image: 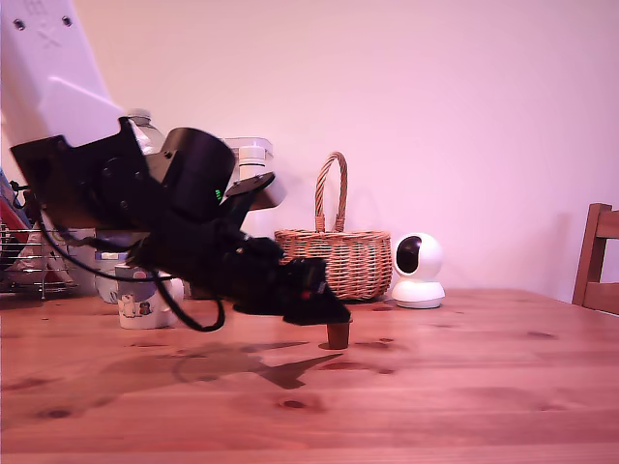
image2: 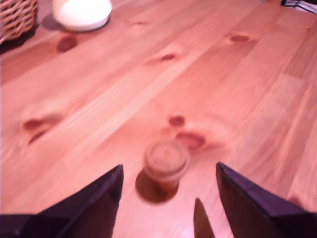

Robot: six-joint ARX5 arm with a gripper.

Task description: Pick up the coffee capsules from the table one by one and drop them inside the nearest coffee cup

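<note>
A small dark brown coffee capsule [image: 338,334] stands upright on the wooden table [image: 464,387]. In the wrist view the capsule [image2: 165,163] lies between and a little ahead of my two black fingers [image2: 101,198], which stand wide apart. My gripper [image: 327,314] is open, low over the table, with its tips just above the capsule. The white patterned coffee cup [image: 141,302] stands at the exterior view's left, partly hidden behind my arm.
A wicker basket [image: 336,256] and a white round camera [image: 419,272] stand at the back. A wire rack [image: 29,261] and white containers [image: 253,164] sit behind the arm at the exterior view's left. A wooden chair [image: 600,261] is at the right edge.
</note>
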